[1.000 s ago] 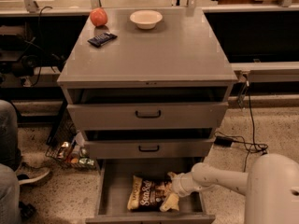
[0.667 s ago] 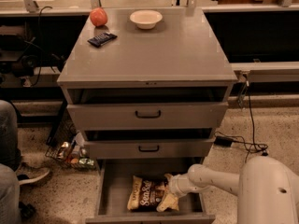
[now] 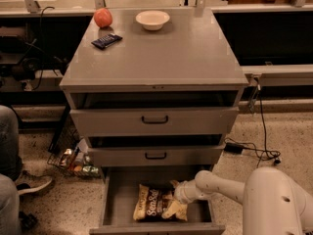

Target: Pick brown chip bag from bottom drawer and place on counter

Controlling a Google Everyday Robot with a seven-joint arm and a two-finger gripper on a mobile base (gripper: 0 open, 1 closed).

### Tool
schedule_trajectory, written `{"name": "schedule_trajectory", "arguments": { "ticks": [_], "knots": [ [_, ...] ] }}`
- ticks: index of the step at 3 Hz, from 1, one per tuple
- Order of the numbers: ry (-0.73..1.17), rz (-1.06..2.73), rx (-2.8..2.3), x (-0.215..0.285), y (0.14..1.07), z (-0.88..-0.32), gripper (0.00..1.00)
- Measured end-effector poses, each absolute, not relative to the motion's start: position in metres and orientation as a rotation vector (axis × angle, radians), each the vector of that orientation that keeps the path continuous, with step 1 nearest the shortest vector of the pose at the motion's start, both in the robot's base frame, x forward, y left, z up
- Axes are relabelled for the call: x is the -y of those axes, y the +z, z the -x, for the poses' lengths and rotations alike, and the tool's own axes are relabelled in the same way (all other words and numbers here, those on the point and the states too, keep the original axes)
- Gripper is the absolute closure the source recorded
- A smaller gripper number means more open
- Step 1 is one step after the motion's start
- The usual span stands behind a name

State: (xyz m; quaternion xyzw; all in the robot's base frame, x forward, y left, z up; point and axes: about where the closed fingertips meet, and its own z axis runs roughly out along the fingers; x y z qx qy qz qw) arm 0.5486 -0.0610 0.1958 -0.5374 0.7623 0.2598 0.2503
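We are at the grasp; nothing is lifted yet.
The gripper (image 3: pixel 179 192) is down in the open bottom drawer (image 3: pixel 111 199), touching the right end of the brown chip bag (image 3: pixel 152 205), which lies flat in it. It is open and does not hold the bag yet. The lifting and the placing remain. The counter (image 3: pixel 166 58) above carries an apple (image 3: pixel 102 17), a bowl (image 3: pixel 152 19) and a candy bar (image 3: pixel 106 41) at its far side.

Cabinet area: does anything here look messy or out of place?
Mostly tidy. The bottom drawer hangs open with a chip bag lying inside, the gripper at its right end. A wire basket of small items sits on the floor left of the cabinet, and loose cables trail on the right.
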Motion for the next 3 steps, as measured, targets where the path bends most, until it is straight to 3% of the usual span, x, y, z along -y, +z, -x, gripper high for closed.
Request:
{"name": "schedule_trajectory", "arguments": {
  "ticks": [3],
  "knots": [
    [0.597, 1.537, -2.066, 0.056, 0.164, -0.563, 0.00]
  ]
}}
